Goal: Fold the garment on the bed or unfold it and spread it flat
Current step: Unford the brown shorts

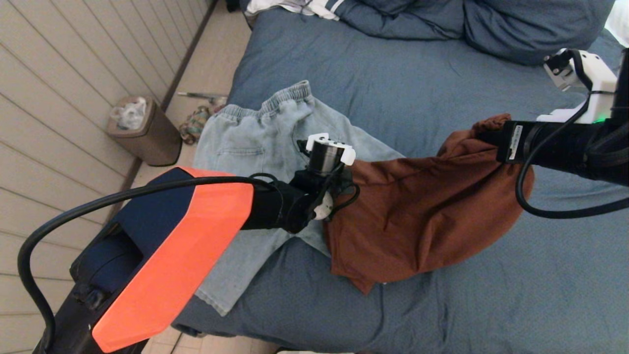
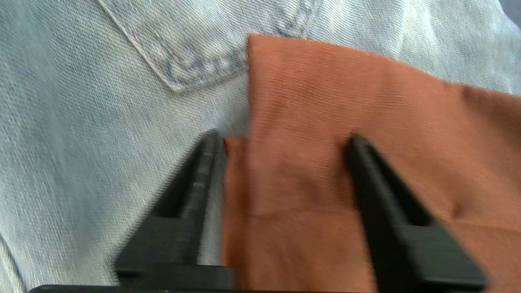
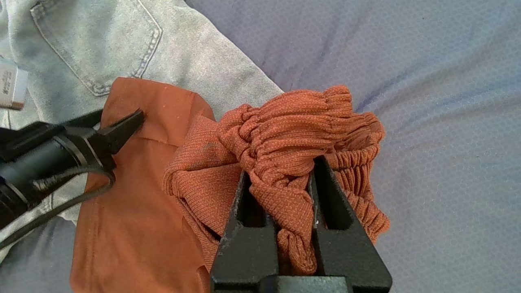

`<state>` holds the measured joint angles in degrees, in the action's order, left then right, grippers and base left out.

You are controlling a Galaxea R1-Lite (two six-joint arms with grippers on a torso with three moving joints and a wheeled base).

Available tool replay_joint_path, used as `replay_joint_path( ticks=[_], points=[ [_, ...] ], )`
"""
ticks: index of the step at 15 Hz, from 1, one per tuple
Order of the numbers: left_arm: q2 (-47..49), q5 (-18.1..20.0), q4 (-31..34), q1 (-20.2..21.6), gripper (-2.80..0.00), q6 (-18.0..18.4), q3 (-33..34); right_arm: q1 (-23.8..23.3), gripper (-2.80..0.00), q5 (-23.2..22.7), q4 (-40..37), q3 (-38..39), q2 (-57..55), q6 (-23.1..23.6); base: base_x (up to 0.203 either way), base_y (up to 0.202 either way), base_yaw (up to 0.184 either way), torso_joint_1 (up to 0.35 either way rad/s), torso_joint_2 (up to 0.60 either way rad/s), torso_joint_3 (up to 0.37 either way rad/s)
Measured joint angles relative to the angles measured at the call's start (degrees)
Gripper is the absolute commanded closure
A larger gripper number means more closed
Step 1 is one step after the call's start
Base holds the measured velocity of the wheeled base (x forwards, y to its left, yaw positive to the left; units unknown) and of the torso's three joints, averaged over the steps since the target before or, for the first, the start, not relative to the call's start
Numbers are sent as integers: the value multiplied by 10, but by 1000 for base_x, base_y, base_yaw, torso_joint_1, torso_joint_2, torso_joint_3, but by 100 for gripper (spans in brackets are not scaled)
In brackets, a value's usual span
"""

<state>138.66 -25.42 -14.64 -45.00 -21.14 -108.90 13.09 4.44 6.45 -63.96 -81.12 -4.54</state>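
The right gripper [image 3: 281,179] has its jaws clamped on the rust garment's [image 3: 285,130] bunched waistband.

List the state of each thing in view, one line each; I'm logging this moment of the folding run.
Rust-brown garment: partly lifted, lower end draped over the jeans.
Right gripper: shut on the garment's ribbed waistband.
Left gripper: open, straddling the garment's flat corner.
Jeans: lying flat under the garment's edge.
Bed: cover wrinkled.
Waste bin: on the floor, upright, bag-lined.
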Motion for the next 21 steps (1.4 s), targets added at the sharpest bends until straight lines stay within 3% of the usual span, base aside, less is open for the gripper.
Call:
replay_joint_path(
  ticks=[11,21],
  points=[
    [-91,-3,-15,-33,0,-4,81,-6,0,3,0,-12,4,-2,0,0,0,0,0,0],
    [-415,-4,-11,-52,0,10,251,-23,0,8,-6,16,102,15,0,0,0,0,0,0]
  ],
)
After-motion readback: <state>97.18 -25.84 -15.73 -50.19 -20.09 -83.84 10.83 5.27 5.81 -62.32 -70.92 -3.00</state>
